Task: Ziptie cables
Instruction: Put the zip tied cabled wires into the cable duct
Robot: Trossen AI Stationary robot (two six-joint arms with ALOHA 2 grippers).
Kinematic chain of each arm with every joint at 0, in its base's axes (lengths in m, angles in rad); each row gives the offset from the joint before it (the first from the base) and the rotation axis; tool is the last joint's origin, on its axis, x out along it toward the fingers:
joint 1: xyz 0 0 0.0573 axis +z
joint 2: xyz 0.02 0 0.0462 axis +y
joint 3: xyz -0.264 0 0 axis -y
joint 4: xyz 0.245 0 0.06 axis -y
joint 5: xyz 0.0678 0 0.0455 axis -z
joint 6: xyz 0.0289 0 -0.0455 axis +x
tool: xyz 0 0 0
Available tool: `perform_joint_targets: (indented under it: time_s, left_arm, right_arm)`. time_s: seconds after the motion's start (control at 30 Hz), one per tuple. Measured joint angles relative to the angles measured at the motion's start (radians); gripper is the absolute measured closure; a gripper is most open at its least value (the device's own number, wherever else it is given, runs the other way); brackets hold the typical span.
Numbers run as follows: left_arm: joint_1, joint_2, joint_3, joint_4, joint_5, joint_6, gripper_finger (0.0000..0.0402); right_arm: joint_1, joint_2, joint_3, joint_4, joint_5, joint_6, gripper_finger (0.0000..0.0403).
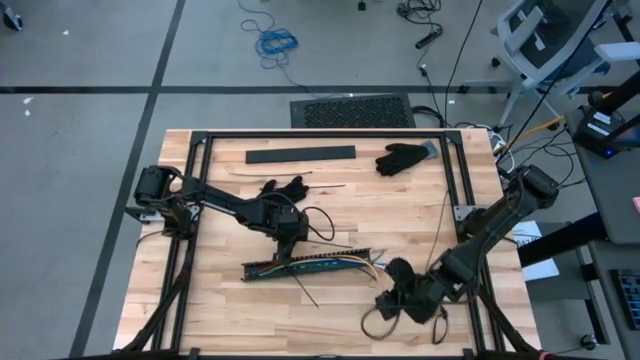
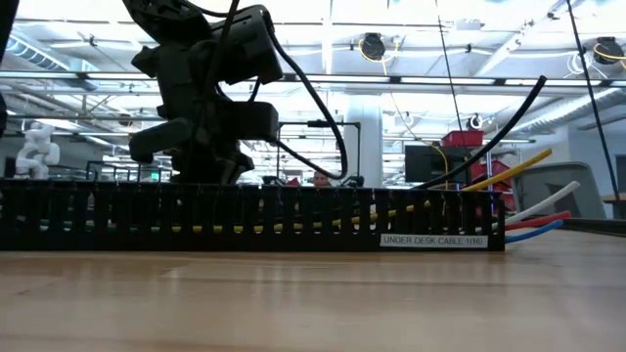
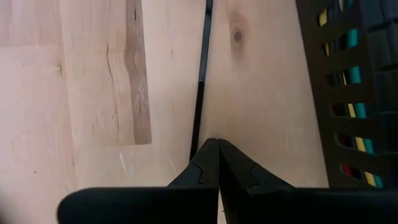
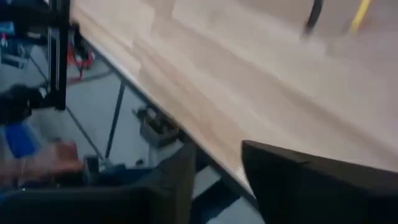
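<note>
The cables (image 1: 345,262) lie inside a long black slotted bar (image 1: 300,268) at mid table. Their black, yellow, white, red and blue ends (image 2: 523,200) stick out of the bar's right end. My left gripper (image 3: 216,142) is shut and points steeply down at the table just beyond the bar's far side (image 1: 292,240). A thin black strip (image 3: 200,81) lies on the wood and runs up to its left finger. My right gripper (image 4: 216,154) is open with nothing between its fingers. It hangs over the wood in front of the bar's right end. My left gripper's shut fingertips stand at the near end of the thin black strip (image 3: 194,146). The strip passes behind the left finger, off the seam between the two. Whether the fingers touch it, I cannot tell.
A black glove (image 1: 400,158) and a flat black bar (image 1: 300,154) lie at the far side. Another thin black strip (image 1: 306,290) lies in front of the slotted bar. A dark cable loop (image 1: 378,325) hangs by the near right edge. Black frame rails (image 1: 320,135) border the table.
</note>
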Motion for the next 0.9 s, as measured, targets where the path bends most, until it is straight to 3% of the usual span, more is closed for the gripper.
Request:
perform_joint_targets:
  time_s: [0.17,0.3,0.4,0.5,0.67,0.9]
  left_arm:
    - [0.000,0.000,0.000,0.001,0.000,0.000,0.0401]
    - [0.000,0.000,0.000,0.000,0.001,-0.003,0.0401]
    - [-0.002,0.000,0.000,-0.001,0.001,-0.003,0.0401]
    - [-0.003,0.000,0.000,-0.003,0.001,-0.008,0.0401]
    - [-0.003,0.000,0.001,-0.004,0.002,-0.037,0.0401]
    - [-0.003,0.000,0.001,-0.004,0.004,-0.054,0.0401]
  right_arm:
    - [-0.115,-0.064,0.000,-0.104,-0.013,-0.134,0.0186]
    - [-0.221,-0.121,0.000,-0.262,-0.095,-0.240,0.0151]
    - [-0.282,-0.117,0.000,-0.354,-0.198,-0.336,0.0148]
    - [-0.323,-0.077,0.000,-0.321,-0.278,-0.437,0.0152]
    - [-0.360,0.000,0.000,-0.213,-0.285,-0.521,0.0153]
    - [-0.388,0.072,0.000,-0.193,-0.335,-0.602,0.0151]
